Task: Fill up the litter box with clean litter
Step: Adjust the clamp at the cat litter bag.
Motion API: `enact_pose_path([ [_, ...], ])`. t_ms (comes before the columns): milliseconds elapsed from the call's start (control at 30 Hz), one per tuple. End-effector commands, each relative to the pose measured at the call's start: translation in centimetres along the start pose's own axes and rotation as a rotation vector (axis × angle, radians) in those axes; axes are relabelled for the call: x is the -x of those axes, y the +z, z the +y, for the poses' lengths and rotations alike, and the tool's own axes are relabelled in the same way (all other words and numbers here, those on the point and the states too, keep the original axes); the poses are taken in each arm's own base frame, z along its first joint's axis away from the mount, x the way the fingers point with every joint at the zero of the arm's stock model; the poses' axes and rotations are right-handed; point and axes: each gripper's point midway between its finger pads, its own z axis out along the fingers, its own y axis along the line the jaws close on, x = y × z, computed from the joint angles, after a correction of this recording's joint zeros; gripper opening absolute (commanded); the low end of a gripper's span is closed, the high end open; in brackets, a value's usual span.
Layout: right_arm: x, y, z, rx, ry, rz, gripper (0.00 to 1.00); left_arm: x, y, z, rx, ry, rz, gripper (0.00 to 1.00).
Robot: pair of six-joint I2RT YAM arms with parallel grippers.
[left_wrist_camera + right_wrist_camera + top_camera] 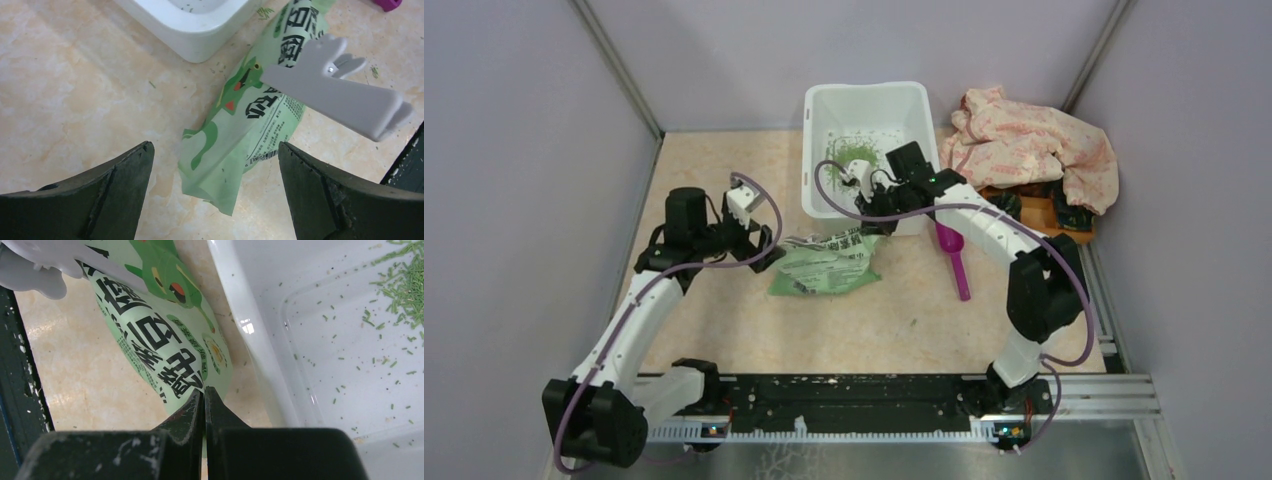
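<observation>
The white litter box [824,110] stands at the back centre. Green litter [856,152] forms a small pile with scattered bits inside it, and shows in the right wrist view [405,285]. The green-and-white bag [824,268] lies on the table in front of the box. My right gripper [867,212] is shut on the bag's upper edge [160,330], beside the box's wall [265,355]. My left gripper [764,258] is open, its fingers on either side above the bag's lower corner [235,145], not touching it. The box's corner [200,35] lies beyond.
A magenta scoop [954,262] lies right of the bag. A pink patterned cloth [1034,145] covers a wooden tray [1036,208] at the back right. A pale grey clip sits on the bag. Grey walls enclose the table.
</observation>
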Motion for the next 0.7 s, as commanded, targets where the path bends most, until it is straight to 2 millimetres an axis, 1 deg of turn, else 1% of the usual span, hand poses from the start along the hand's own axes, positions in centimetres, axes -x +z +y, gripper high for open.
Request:
enact_pose_path([
  [0,4.5,-0.7,-0.7,0.051,-0.061,-0.139,0.0,1.4,-0.7,-1.9,-0.07,0.101,-0.035,0.99],
  [100,4.8,-0.6,-0.8,0.067,-0.058,-0.151,0.0,1.3,-0.6,-2.5,-0.082,0.117,-0.047,0.99],
  [233,5.4,-0.7,-0.9,0.067,-0.06,-0.17,0.0,-0.4,1.1,-3.0,-0.131,0.102,0.038,0.98],
  [300,5.6,-1.0,-1.0,0.065,-0.063,-0.179,0.0,-1.3,1.9,-2.9,-0.128,0.096,0.085,0.97],
  [367,5.6,-1.1,-1.2,0.06,-0.059,-0.185,0.0,-1.7,2.1,-2.7,-0.12,0.094,0.099,0.96],
  [400,5.6,-1.2,-1.2,0.061,-0.055,-0.186,0.0,-1.9,2.2,-2.6,-0.114,0.091,0.1,0.96],
  [533,4.7,-1.4,-1.7,0.035,-0.038,-0.175,0.0,-2.6,2.1,-1.3,-0.028,0.081,0.12,0.95],
  [600,4.3,-1.5,-1.7,0.026,-0.028,-0.181,0.0,-2.8,2.0,-0.8,0.008,0.058,0.127,0.91],
  [633,4.3,-1.7,-1.7,0.022,-0.026,-0.188,0.0,-2.8,2.0,-0.7,0.012,0.052,0.126,0.87],
  [667,4.1,-1.7,-1.6,0.017,-0.021,-0.188,0.0,-2.9,2.0,-0.7,0.007,0.045,0.125,0.79],
])
